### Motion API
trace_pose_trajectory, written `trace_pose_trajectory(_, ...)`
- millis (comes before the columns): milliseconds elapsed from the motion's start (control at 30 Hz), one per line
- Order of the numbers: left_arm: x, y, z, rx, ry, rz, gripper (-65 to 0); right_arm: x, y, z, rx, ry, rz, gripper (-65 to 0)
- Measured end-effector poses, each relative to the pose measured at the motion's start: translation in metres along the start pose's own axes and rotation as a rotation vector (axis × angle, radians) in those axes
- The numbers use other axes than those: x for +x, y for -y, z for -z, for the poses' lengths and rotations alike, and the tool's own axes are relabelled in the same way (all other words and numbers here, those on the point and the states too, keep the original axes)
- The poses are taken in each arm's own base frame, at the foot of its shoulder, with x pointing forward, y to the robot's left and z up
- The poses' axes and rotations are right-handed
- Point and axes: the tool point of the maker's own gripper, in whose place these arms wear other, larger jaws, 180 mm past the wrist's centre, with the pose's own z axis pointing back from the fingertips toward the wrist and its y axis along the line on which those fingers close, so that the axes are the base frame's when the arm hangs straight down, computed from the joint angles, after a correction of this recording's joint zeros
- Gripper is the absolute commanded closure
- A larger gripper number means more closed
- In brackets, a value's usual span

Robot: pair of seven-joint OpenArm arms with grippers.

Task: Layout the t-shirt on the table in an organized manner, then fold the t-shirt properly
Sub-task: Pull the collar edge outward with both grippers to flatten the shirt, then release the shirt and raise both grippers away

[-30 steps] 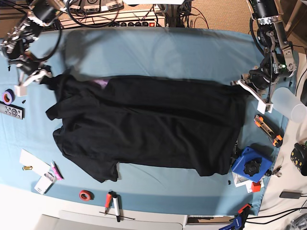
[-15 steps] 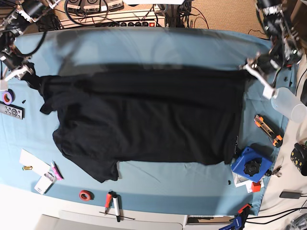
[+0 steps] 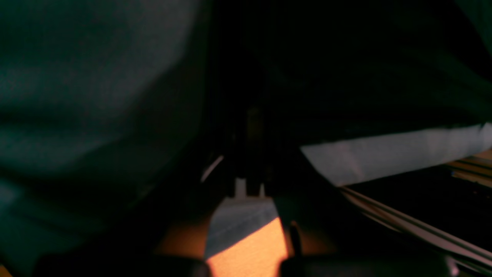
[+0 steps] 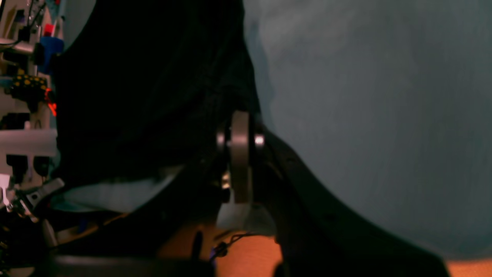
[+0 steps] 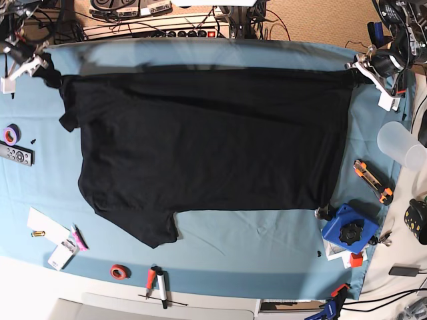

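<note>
The black t-shirt [image 5: 207, 147] hangs stretched wide over the light blue table [image 5: 220, 257], plain side showing, its top edge lifted near the table's far side. My left gripper [image 5: 363, 69] is shut on the shirt's top right corner. My right gripper [image 5: 41, 65] is shut on the shirt's top left corner. In the right wrist view the pinched fingers [image 4: 240, 154] hold black cloth [image 4: 153, 84] above the table [image 4: 365, 96]. The left wrist view is dark, with black cloth [image 3: 346, 69] in its upper right part and the gripper [image 3: 250, 184] shut on it.
A clear plastic cup [image 5: 402, 145], an orange box cutter [image 5: 372, 180] and a blue device [image 5: 347, 230] sit at the right edge. A remote [image 5: 15, 155], tape rolls [image 5: 10, 135], papers [image 5: 48, 230] and pens [image 5: 157, 283] lie at the left and front edges.
Both grippers have lifted and pulled the shirt's top edge toward the far side of the table and outward. The shirt has stretched flat and its bottom slid farther back.
</note>
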Motion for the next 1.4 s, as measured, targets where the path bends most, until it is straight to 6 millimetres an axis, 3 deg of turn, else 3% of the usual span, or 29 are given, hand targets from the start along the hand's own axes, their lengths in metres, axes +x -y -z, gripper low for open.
trace_pose_trajectory(167, -0.003, -0.003, -0.004, 0.005, -0.027, 0.013, 0.0, -0.012, -0.01, -0.011, -0.011, 0.002, -0.021, 0.0)
trace_pose_trajectory(433, -0.011, -0.006, -0.009, 0.006, -0.062, 0.067, 0.0, -0.01, -0.031, -0.026, -0.033, -0.016, -0.138, 0.0)
trace_pose_trajectory(667, -0.02, -0.01, -0.015, 0.021, -0.082, 0.081, 0.0, -0.027, -0.03, -0.026, -0.036, -0.03, -0.096, 0.0)
trace_pose_trajectory(1033, -0.022, -0.01, -0.016, 0.016, -0.08, 0.095, 0.0, -0.026, -0.03, -0.026, -0.035, -0.028, -0.097, 0.0)
trace_pose_trajectory(1133, -0.023, -0.008, -0.016, 0.005, -0.09, 0.081, -16.9, -0.026, -0.03, -0.026, -0.035, -0.028, -0.097, 0.0)
trace_pose_trajectory(1200, -0.025, -0.006, -0.018, -0.011, -0.092, 0.067, -24.6, -0.026, -0.03, -0.026, -0.035, -0.028, -0.097, -7.7)
trace_pose_trajectory(1267, -0.028, -0.006, -0.019, -0.016, -0.106, 0.064, -26.0, -0.025, -0.03, -0.027, -0.038, -0.033, -0.105, -12.5)
trace_pose_trajectory(1400, -0.031, -0.004, -0.024, -0.034, -0.144, 0.054, -26.0, -0.006, -0.031, -0.032, -0.03, -0.026, -0.154, -12.5)
